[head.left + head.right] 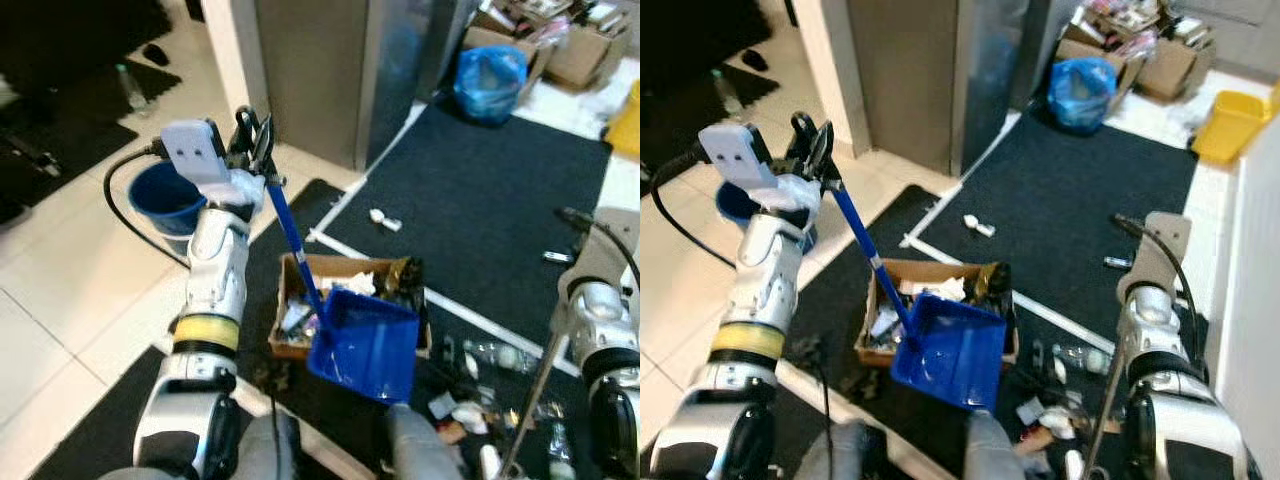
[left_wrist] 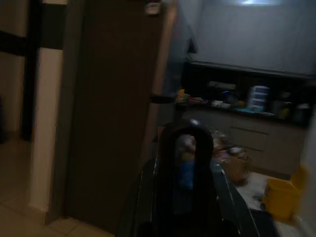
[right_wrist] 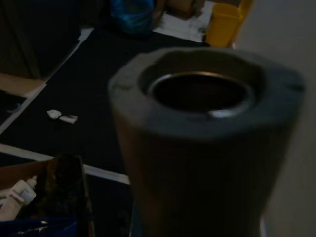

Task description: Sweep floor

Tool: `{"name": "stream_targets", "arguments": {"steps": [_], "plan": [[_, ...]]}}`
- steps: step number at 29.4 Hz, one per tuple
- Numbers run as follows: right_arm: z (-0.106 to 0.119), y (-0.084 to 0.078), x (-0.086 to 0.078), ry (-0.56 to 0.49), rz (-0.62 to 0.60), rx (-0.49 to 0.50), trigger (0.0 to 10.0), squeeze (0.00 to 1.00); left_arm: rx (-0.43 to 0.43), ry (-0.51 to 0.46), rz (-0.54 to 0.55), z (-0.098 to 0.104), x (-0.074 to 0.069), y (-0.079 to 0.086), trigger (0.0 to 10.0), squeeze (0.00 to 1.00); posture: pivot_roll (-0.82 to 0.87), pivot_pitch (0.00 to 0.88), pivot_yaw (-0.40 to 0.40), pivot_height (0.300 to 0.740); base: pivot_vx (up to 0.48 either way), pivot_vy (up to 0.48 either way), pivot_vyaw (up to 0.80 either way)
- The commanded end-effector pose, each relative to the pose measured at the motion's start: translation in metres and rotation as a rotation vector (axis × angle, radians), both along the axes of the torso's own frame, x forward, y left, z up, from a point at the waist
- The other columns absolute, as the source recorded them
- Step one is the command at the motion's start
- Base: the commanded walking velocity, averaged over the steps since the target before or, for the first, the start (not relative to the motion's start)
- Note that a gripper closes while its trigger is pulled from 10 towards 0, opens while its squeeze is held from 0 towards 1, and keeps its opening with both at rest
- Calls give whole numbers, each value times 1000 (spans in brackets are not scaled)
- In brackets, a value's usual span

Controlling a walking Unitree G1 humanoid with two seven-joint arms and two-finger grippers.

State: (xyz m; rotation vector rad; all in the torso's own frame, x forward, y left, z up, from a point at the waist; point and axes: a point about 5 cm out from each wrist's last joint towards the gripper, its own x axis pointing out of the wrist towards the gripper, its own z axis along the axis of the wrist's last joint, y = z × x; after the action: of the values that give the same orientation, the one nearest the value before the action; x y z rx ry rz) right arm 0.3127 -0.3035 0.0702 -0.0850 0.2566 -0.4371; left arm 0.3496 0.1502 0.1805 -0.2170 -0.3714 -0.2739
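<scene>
left gripper (image 1: pixel 262 140): jaws clamp dustpan handle (image 1: pixel 290 235) | dustpan (image 1: pixel 365 343) below jaws, over cardboard box (image 1: pixel 300 268) | right gripper: jaw state cannot tell

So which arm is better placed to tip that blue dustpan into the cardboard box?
The left. Its gripper already holds the dustpan handle, and the blue dustpan hangs right over the cardboard box. The right arm holds a grey pole off to the side.

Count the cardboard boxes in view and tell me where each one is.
3, perhaps more hidden. One cardboard box of litter lies on the dark mat under the blue dustpan; two more cardboard boxes stand at the far wall beyond the blue bag.
</scene>
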Motion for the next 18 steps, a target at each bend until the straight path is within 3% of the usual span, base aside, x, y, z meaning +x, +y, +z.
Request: {"name": "stream_targets", "arguments": {"steps": [1, 18], "plan": [[-3, -3, -3, 31, -8, -7, 10000, 0, -20, 66, -15, -13, 0, -5, 10000, 0, 122, 15, -53, 740, -480, 0, 0], [-3, -4, -3, 33, -8, 8, 10000, 0, -31, 64, -30, -12, 0, -8, 10000, 0, 119, 14, -51, 740, -469, 0, 0]]}}
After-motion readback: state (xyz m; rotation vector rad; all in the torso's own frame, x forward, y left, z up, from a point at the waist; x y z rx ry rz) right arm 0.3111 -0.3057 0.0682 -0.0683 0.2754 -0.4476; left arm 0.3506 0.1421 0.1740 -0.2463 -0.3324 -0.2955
